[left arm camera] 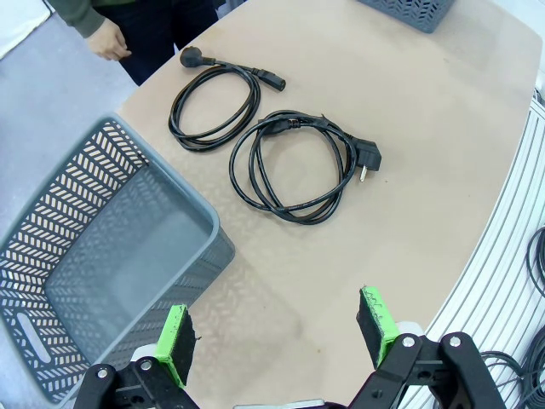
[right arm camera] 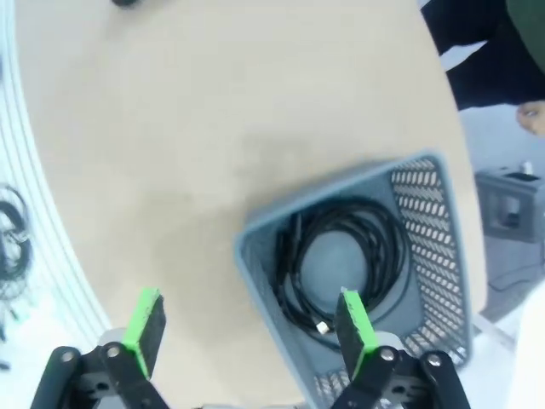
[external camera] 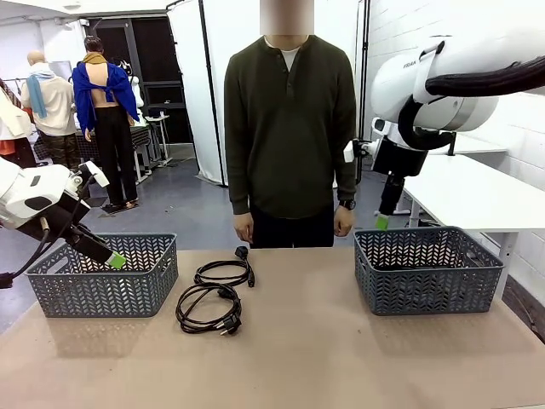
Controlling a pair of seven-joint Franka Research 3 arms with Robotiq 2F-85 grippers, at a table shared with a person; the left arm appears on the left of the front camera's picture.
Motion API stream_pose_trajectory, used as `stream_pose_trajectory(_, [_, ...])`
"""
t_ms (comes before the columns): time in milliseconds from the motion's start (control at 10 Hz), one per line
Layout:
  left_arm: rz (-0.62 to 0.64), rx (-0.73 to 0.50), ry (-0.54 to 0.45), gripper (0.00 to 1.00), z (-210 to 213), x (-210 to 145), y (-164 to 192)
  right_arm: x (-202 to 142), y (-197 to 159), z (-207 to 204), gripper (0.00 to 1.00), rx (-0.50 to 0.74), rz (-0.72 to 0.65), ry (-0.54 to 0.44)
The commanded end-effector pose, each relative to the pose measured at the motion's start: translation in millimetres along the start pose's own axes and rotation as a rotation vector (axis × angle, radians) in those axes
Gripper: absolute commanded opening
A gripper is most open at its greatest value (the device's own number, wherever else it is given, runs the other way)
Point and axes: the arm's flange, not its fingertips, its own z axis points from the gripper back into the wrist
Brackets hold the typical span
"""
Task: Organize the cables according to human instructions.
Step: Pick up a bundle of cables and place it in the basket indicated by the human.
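Ahead of released left end effector, two coiled black cables sit unsorted on tan surface; right end effector, also released, above a basketed coil; next grasp needs cue from the human.

Partial "FRA", seemingly, on right arm

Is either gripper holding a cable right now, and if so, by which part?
Nothing is held. The left gripper and the right gripper are both open and empty; two cables lie loose on the table.

Robotics lab: white robot arm at brown worktable, white partition screens, grey floor.
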Motion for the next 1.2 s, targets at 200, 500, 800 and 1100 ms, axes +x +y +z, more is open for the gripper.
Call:
stream_pose_trajectory(200, [0.013, 0.002, -0.001, 1.00, 0, 0, 1, 9, 66, -24, 1.00, -0.107, -0.016, -0.143])
stream_pose_trajectory(500, [0.013, 0.002, -0.001, 1.00, 0, 0, 1, 15, 98, -37, 1.00, -0.070, 0.011, -0.192])
stream_pose_trajectory(800, [0.013, 0.002, -0.001, 1.00, 0, 0, 1, 18, 110, -49, 1.00, -0.025, 0.018, -0.190])
stream_pose_trajectory(1100, [0.013, 0.002, -0.001, 1.00, 0, 0, 1, 24, 109, -44, 1.00, -0.041, 0.017, -0.160])
